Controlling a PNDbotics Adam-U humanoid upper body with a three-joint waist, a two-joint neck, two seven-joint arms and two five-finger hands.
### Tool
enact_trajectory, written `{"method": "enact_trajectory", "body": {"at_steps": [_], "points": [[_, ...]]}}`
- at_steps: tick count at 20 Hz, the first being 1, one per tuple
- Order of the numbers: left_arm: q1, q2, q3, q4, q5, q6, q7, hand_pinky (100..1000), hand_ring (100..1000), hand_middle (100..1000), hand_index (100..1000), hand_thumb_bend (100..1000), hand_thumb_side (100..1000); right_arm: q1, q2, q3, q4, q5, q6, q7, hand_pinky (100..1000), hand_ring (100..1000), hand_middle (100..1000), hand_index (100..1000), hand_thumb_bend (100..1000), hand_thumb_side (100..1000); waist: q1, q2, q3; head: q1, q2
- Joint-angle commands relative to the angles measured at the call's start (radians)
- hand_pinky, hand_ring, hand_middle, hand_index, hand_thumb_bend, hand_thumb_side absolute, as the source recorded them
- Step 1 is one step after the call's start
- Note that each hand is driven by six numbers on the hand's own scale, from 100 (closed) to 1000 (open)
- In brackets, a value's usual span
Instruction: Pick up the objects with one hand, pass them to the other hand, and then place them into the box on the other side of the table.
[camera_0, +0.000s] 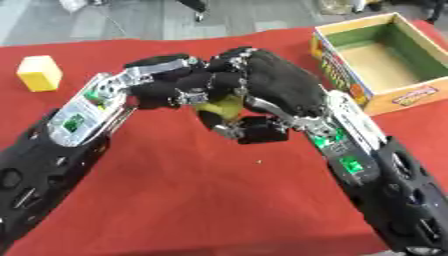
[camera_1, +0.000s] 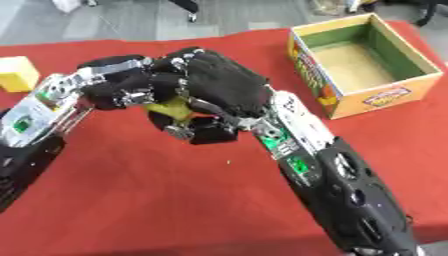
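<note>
My two hands meet above the middle of the red table. Between them is a small yellow-green object (camera_0: 224, 106), mostly hidden by fingers. My left hand (camera_0: 166, 82) comes in from the left with its fingers curled against the object's left side. From the right, my right hand (camera_0: 276, 85) covers the object, its fingers and thumb curled round it from above and below. The open cardboard box (camera_0: 378, 95), green inside with nothing in it, stands at the far right of the table.
A yellow block (camera_0: 39, 73) sits on the red tablecloth (camera_0: 201, 200) at the far left. Grey floor lies beyond the table's far edge.
</note>
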Motion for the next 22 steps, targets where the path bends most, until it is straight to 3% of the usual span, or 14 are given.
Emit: {"method": "enact_trajectory", "body": {"at_steps": [1,10,22], "points": [[-0.033,0.021,0.063,-0.099,0.051,-0.025,-0.015,697,513,496,524,654,658,0.016,-0.028,0.013,0.063,0.062,0.027,0.006,522,424,252,676,100,100,0.013,-0.03,-0.001,-0.003,-0.003],[-0.006,0.052,0.078,-0.099,0.08,-0.04,-0.025,702,539,524,550,876,788,0.021,-0.025,0.011,0.069,0.073,0.065,-0.031,520,423,250,675,100,100,0.013,-0.03,0.001,-0.006,-0.003],[0.036,0.094,0.111,-0.111,0.112,-0.055,-0.023,705,541,527,553,914,789,0.027,-0.022,0.009,0.073,0.071,0.063,-0.053,524,426,253,676,100,100,0.014,-0.028,0.001,-0.013,-0.003]]}}
